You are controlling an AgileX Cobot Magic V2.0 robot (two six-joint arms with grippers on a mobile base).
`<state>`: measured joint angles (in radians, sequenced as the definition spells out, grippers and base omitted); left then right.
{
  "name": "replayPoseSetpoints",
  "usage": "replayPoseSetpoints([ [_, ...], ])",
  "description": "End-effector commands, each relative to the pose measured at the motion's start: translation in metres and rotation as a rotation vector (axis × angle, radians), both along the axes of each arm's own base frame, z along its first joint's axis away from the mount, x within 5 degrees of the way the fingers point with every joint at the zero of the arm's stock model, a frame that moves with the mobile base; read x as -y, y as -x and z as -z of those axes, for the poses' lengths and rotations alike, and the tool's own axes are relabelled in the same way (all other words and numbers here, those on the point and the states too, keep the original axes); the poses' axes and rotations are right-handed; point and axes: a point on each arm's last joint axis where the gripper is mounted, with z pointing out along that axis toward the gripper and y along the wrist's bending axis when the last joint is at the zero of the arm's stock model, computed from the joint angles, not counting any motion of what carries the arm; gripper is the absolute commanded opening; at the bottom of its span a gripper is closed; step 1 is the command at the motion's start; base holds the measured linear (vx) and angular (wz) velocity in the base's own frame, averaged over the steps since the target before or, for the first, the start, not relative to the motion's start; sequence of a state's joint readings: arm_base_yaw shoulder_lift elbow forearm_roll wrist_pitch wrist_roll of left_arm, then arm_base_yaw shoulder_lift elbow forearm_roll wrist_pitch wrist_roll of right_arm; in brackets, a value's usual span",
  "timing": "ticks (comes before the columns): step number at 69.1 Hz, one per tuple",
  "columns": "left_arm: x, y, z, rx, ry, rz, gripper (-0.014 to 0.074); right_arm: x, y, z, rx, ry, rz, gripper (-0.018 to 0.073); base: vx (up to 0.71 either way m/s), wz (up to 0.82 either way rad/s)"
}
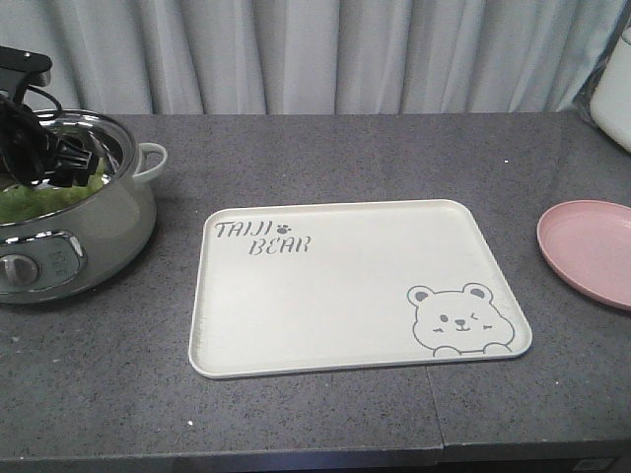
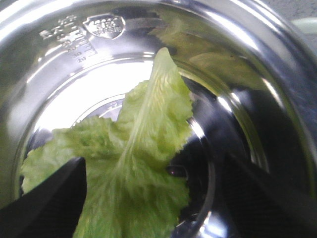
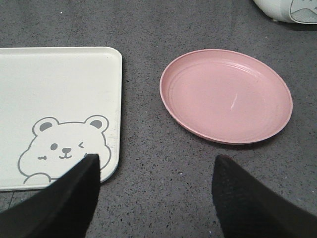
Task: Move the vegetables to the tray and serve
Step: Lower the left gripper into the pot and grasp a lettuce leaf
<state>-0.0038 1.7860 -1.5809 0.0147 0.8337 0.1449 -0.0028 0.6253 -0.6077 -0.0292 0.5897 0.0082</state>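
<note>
1. The left end effector (image 2: 154, 163) is down inside the pot, its two dark fingers spread wide. One finger sits on each side of the vegetables and nothing is pinched.
2. The vegetables (image 2: 153, 109), crinkled green lettuce with a pale rib, lie flat on the pot's shiny steel bottom. One leaf points at the far wall, and a frillier piece spills off beneath the finger on the left of the wrist view.
3. On handling, I'd judge them light, soft and floppy. They should droop once lifted, the frilly edges look easy to tear, and if damp they may slide on the steel.
4. The best hold looks to be across the pale rib low down, where the leaves overlap. That is the thickest part, and it lies right between the fingers.
5. The pot (image 1: 108, 217) stands at the left end of the counter (image 1: 345, 158), apart from the tray, with green showing over its rim in the front view.
6. The tray (image 1: 345, 286) sits mid-counter with no lettuce on it, so the transfer isn't done yet.
7. The right end effector (image 3: 157, 158) hangs over the counter, fingers spread and holding nothing. It is between the tray's bear corner and the pink plate (image 3: 225, 94).
</note>
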Motion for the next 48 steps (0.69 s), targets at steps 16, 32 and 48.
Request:
replayPoseSetpoints([
  [16,-0.001,-0.029,-0.008,0.047,-0.024,0.004,0.0535,0.0,-0.003,-0.014,0.079,0.019,-0.006,0.0462,0.0,0.0],
  [32,0.0,-0.037,0.006,0.038,-0.023,0.005,0.052,0.0,-0.003,-0.014,0.079,0.019,-0.006,0.0462,0.0,0.0],
  [48,-0.005,-0.036,0.014,-0.024,0.01,-0.022,0.0405,0.0,-0.003,-0.014,0.079,0.019,-0.006,0.0462,0.0,0.0],
])
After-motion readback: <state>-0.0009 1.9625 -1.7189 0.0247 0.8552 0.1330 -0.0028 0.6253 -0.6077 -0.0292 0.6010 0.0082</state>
